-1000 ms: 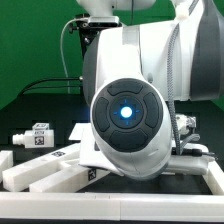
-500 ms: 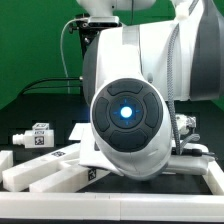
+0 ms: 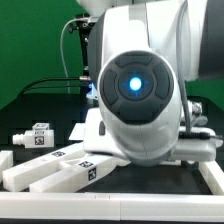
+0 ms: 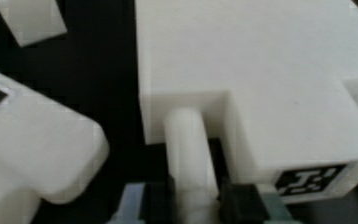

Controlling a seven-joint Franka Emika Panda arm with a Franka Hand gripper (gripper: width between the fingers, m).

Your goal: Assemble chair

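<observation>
In the wrist view a broad white chair plate (image 4: 247,70) with a square tag (image 4: 318,180) fills most of the picture. A narrow white peg (image 4: 190,150) juts from the plate's notched edge, and my gripper (image 4: 199,205) is shut on it, one grey finger (image 4: 133,205) on each side. In the exterior view the gripper and the plate are hidden behind the arm's body (image 3: 140,90). A short tagged leg piece (image 3: 35,135) and long white bars (image 3: 50,172) lie at the exterior view's lower left.
A rounded white piece with a tag (image 4: 34,155) lies close beside the gripped peg, and another white piece (image 4: 30,22) sits further off on the black table (image 4: 108,60). A cable (image 3: 66,60) hangs before the green backdrop at the exterior view's left.
The arm's body has swung up and toward the exterior view's right. The leg piece and the long bars have stayed where they were.
</observation>
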